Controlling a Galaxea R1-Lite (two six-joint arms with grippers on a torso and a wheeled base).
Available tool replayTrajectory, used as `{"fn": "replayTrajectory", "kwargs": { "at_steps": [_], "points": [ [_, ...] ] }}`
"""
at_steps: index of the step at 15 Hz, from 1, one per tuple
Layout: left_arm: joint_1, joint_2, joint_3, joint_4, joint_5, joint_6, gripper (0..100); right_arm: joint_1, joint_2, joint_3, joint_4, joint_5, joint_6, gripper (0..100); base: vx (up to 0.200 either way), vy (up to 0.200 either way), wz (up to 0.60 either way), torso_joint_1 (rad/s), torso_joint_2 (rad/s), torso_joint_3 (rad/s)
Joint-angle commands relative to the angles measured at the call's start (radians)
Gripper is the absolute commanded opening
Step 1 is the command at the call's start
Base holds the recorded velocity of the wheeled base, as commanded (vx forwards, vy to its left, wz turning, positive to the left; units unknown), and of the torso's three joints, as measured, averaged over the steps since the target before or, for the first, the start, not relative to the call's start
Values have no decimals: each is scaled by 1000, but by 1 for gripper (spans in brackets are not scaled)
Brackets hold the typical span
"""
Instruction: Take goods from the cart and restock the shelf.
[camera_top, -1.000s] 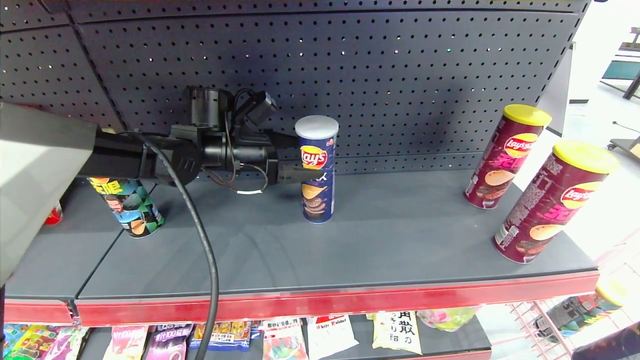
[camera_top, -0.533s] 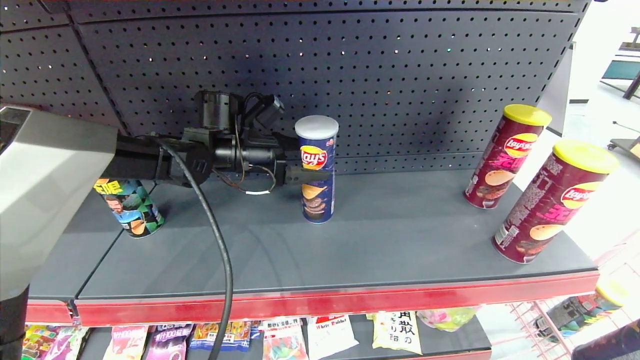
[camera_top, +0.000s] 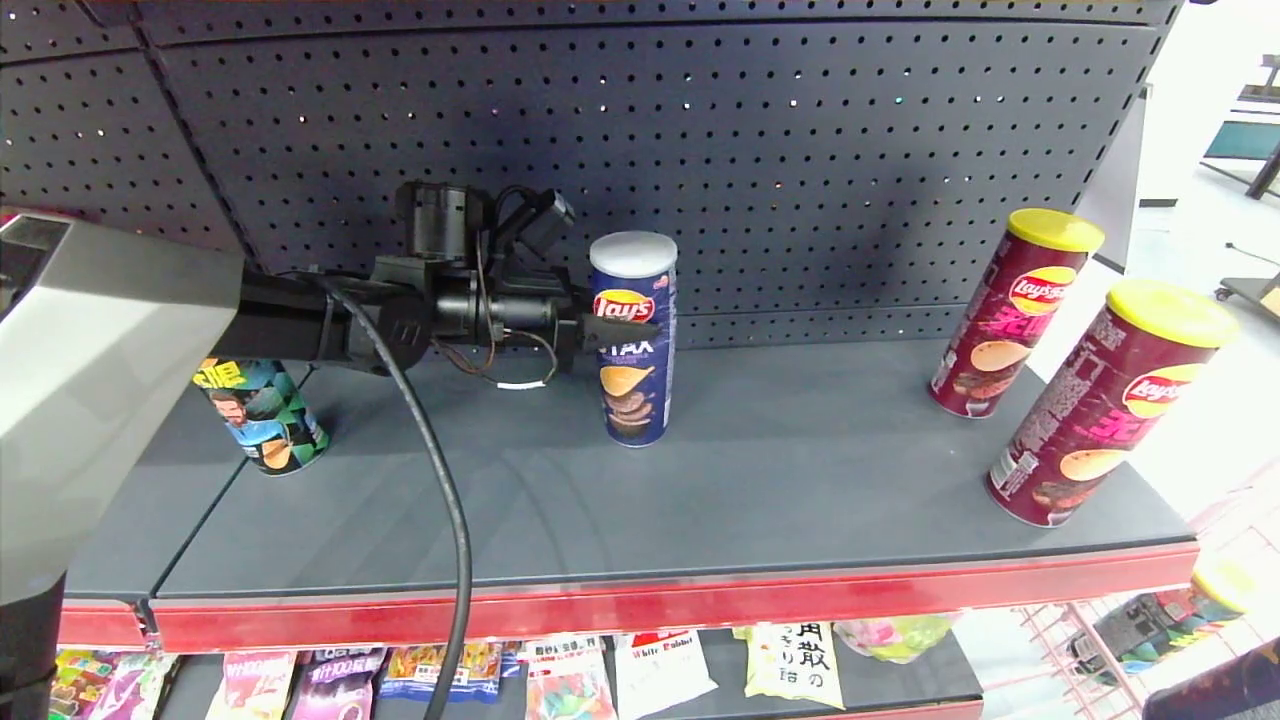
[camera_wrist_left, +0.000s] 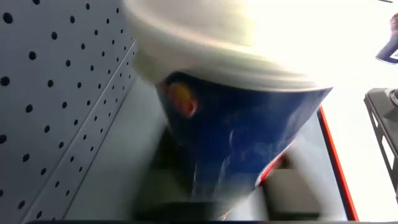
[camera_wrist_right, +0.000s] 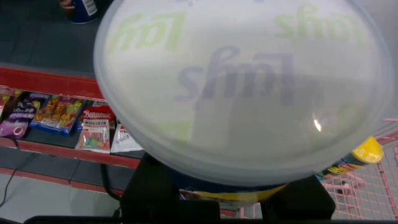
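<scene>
A blue chip can (camera_top: 633, 390) with a white lid stands upright on the grey shelf (camera_top: 760, 470), near the pegboard back. My left gripper (camera_top: 625, 328) reaches in from the left at the can's upper half. One finger crosses its front just below the logo, and the fingers are closing. In the left wrist view the blue can (camera_wrist_left: 236, 137) is close up and blurred. My right gripper (camera_wrist_right: 230, 199) is shut on a second chip can (camera_wrist_right: 242, 81), seen from above its clear lid, off the shelf front.
Two maroon cans with yellow lids (camera_top: 1010, 310) (camera_top: 1105, 400) stand at the shelf's right end. A colourful can (camera_top: 262, 415) stands at the left under my arm. Snack bags (camera_top: 560, 680) fill the lower shelf. A pink wire cart (camera_top: 1100, 640) with cans stands at the lower right.
My left arm pushed forward a little, and its gripper began to close on the blue can just below the logo. The can stayed on the shelf.
</scene>
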Motion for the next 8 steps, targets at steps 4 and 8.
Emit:
{"fn": "replayTrajectory", "kwargs": {
  "at_steps": [4, 8],
  "points": [
    [-10, -26, 1, 0, 1, -3, 0, 0, -1, 0, 0, -1, 0, 0, 0, 0, 0, 0, 0, 0],
    [-52, -174, 141, 3, 64, -8, 0, 0, -1, -1, -1, 0, 0, 0, 0, 0, 0, 0, 0, 0]
  ]
}}
